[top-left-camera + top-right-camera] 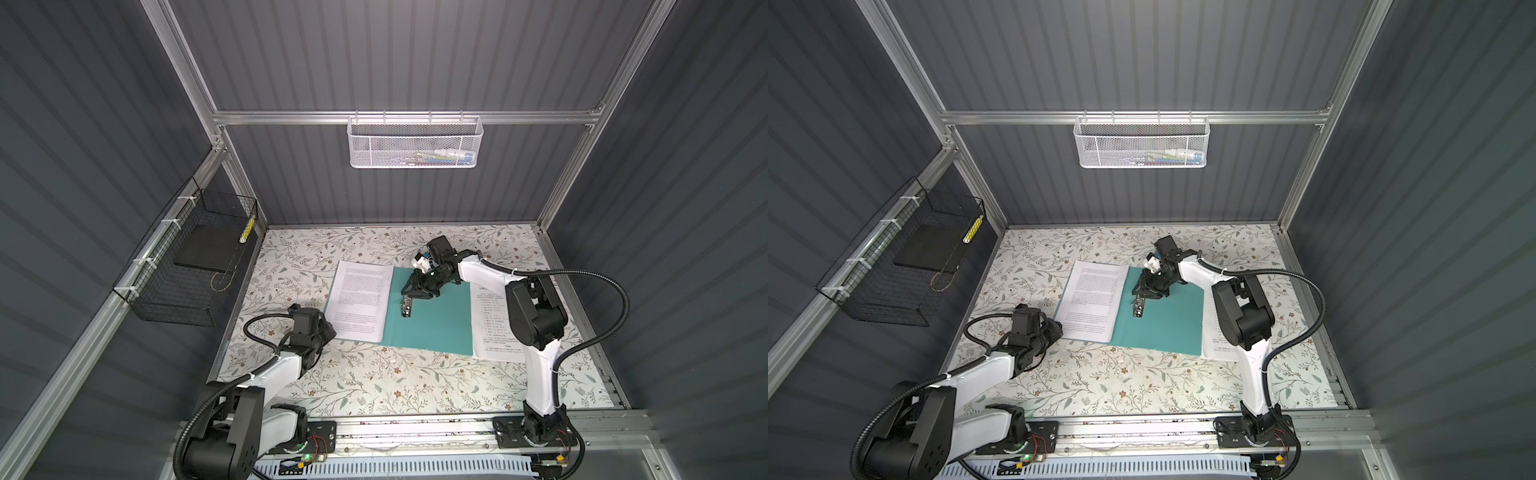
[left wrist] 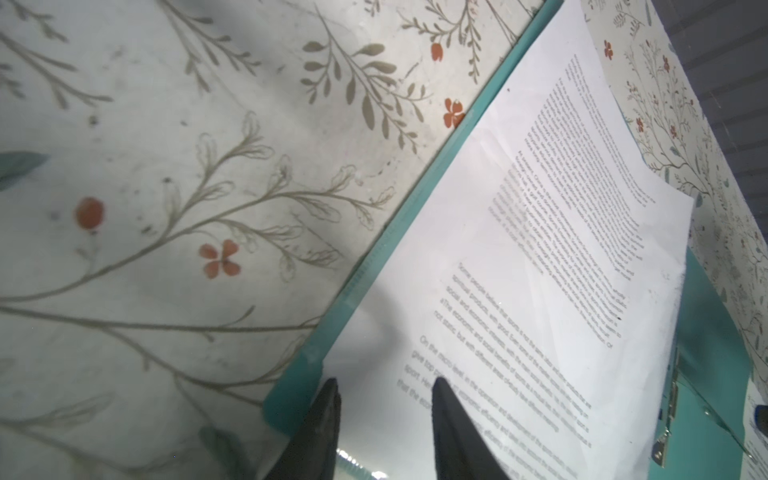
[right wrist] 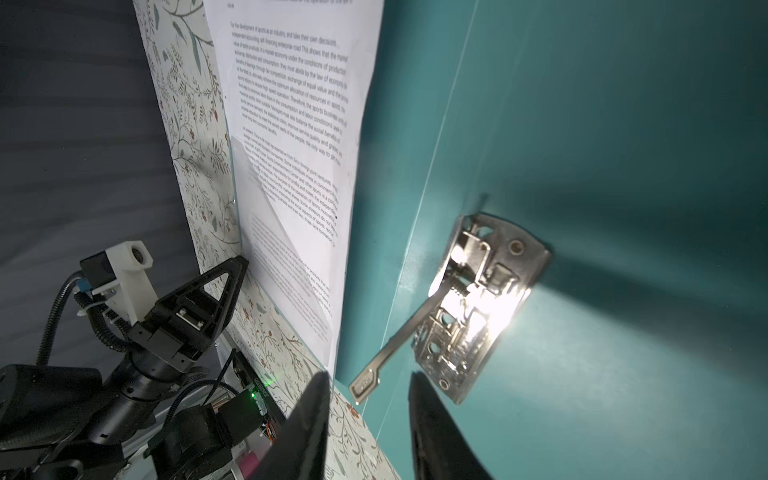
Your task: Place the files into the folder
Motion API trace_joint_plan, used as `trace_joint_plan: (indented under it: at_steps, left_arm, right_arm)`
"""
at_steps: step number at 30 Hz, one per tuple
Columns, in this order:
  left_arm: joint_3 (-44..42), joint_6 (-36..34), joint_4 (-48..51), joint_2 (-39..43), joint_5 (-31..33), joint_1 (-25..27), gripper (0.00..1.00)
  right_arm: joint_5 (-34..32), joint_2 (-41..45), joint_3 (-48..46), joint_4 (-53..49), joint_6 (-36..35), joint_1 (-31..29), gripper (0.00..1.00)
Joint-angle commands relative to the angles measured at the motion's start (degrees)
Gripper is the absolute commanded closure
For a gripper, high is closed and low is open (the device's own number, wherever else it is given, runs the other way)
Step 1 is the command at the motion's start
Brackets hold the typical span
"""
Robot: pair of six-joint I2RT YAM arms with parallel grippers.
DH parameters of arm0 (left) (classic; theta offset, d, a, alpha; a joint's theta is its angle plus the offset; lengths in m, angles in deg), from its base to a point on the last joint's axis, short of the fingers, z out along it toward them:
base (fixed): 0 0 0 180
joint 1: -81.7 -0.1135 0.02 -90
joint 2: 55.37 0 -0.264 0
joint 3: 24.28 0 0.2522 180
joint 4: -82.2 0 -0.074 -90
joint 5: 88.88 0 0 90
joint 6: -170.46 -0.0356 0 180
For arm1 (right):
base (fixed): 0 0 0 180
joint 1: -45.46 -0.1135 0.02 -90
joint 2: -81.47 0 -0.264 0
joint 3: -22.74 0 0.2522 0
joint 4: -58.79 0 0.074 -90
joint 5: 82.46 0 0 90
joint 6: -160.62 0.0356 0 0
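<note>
Across both top views, a thin teal-green folder [image 1: 436, 328] lies open on the floral-patterned table [image 1: 374, 382]. The files [image 1: 359, 299], white paper sheets printed with black text, lie on its left cover. A single sheet [image 1: 492, 332] of the same kind lies at the folder's right edge, its print too small to read. The right gripper [image 1: 409, 296] hovers over the silver metal clip [image 1: 406, 311] by the spine. The left gripper [image 1: 328, 328] sits at the files' near left corner.

Left wrist view: the left gripper [image 2: 384, 388] is released, jaws parted above the files [image 2: 519, 249], grasping nothing. One line begins "On the micro level, in the operation and development".

Right wrist view: the right gripper [image 3: 369, 374] is released, jaws parted, with the metal clip's [image 3: 478, 299] lever end just ahead. One line reads "For the development of sports as an industry, and take their own decisions".
</note>
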Motion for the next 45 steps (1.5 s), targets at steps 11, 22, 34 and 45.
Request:
trace_joint_plan:
  at_steps: [11, 22, 34, 45]
  left_arm:
    - [0.1, 0.9, 10.5, 9.6, 6.1, -0.4, 0.57]
    - [5.2, -3.8, 8.8, 9.0, 3.0, -0.4, 0.36]
    - [9.8, -3.7, 0.0, -1.2, -0.7, -0.4, 0.33]
    - [9.2, -2.6, -1.1, -0.7, -1.0, -0.4, 0.33]
  right_arm:
    - [-12.4, 13.7, -16.5, 0.9, 1.9, 1.6, 0.64]
    - [-19.2, 17.3, -20.9, 2.4, 0.6, 6.5, 0.46]
    - [-9.6, 9.3, -14.5, 9.6, 2.6, -4.8, 0.55]
    - [-6.4, 2.6, -5.8, 10.5, 5.3, -7.4, 0.55]
